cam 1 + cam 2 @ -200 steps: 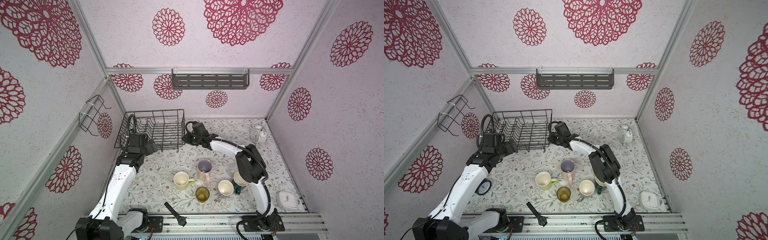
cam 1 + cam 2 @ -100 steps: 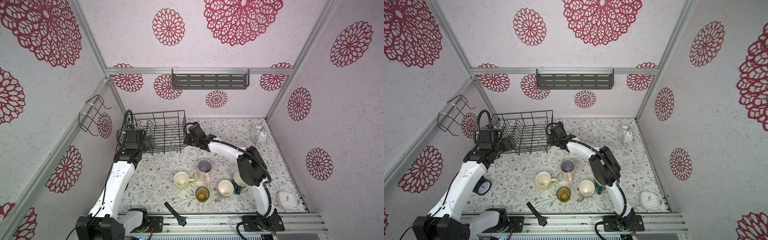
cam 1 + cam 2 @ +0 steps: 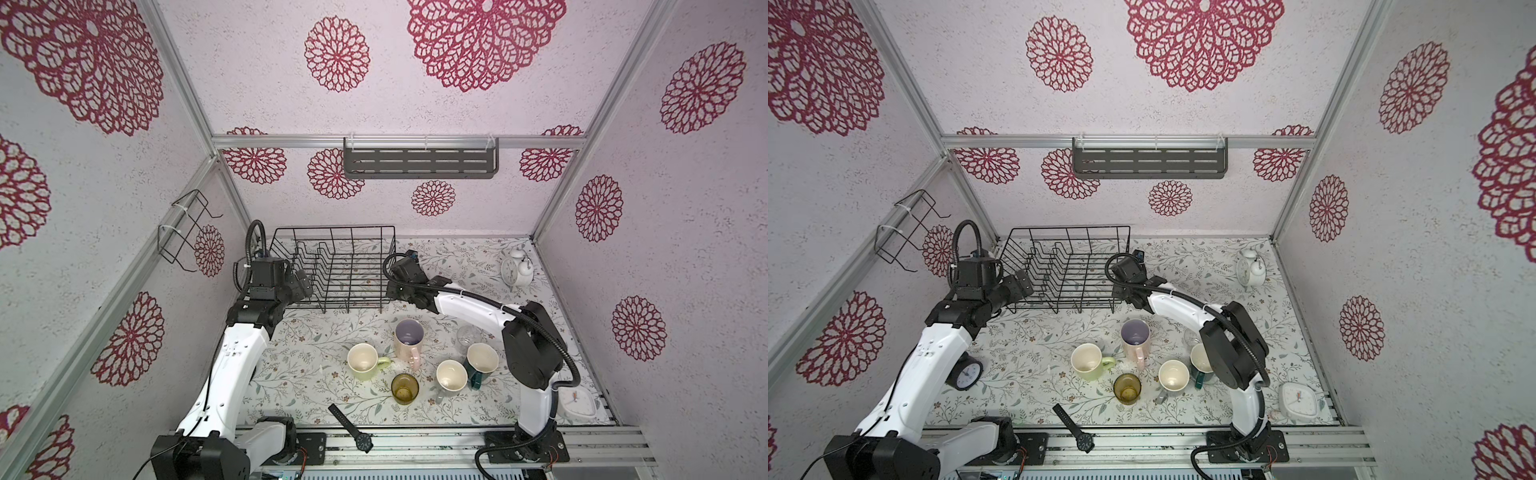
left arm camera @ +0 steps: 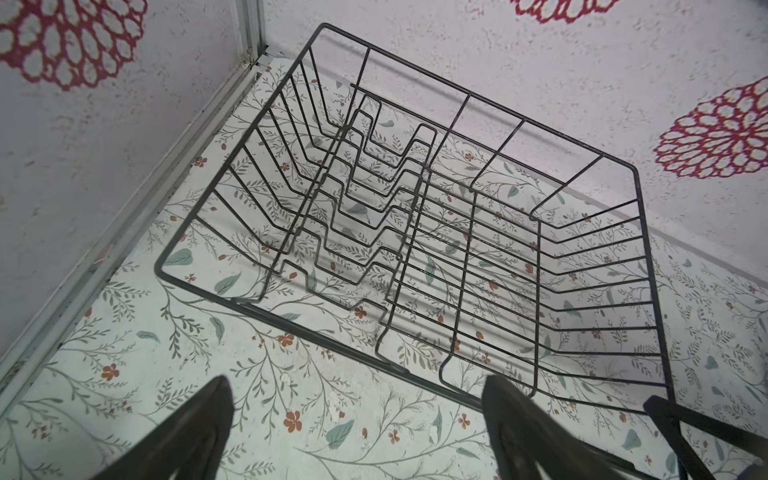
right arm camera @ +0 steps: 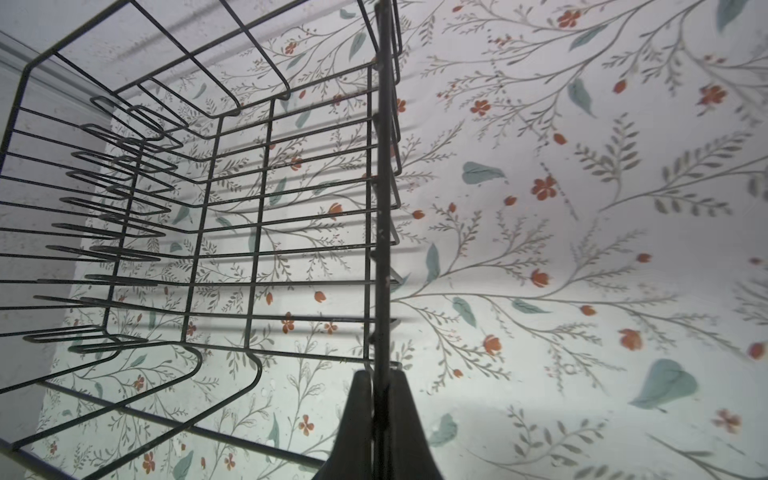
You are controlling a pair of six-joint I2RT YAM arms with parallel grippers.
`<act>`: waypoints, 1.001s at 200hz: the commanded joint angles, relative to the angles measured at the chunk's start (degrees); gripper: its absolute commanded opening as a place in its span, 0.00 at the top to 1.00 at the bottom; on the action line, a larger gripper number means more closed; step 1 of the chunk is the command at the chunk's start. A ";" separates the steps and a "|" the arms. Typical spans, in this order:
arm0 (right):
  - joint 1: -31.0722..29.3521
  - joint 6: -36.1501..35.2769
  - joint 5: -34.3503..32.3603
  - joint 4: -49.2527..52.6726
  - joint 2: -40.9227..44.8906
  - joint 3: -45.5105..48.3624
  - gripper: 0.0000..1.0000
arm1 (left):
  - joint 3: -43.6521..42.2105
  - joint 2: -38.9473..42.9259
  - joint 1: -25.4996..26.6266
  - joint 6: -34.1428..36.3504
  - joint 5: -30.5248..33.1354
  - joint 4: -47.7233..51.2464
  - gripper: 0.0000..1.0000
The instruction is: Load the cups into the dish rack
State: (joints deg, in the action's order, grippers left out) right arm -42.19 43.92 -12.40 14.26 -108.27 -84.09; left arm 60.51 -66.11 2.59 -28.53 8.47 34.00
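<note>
The right tool (image 5: 382, 374) is pinched tight on a side wire of the dish rack (image 3: 332, 227). The left tool (image 4: 357, 399) is wide open and holds nothing, just beside the rack's other side. The rack sits at the back of the surface (image 3: 316, 332). The cups stand in front of it, well apart from it: yellow-green mug (image 3: 362, 361), pink mug (image 3: 409, 338), amber glass (image 3: 404, 388), grey mug (image 3: 451, 376), teal mug (image 3: 482, 359), clear glass (image 3: 467, 334).

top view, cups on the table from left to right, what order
yellow-green mug → tall pink mug → grey mug → dark teal mug; amber tumbler and clear glass overlap others, left out
</note>
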 commanded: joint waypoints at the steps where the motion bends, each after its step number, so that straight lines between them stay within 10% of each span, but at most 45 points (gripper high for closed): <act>1: 4.93 -3.95 -2.31 1.00 8.31 1.38 1.00 | -0.88 1.83 -0.30 -0.77 -1.78 -0.67 0.03; 200: 30.22 -23.08 22.96 10.03 17.15 16.82 1.00 | -3.04 3.08 -0.13 -1.20 -19.65 -5.44 0.03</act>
State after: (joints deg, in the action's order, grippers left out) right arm -13.30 24.77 9.37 20.32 -91.48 -64.97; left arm 57.36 -64.07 2.59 -30.00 -6.68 30.63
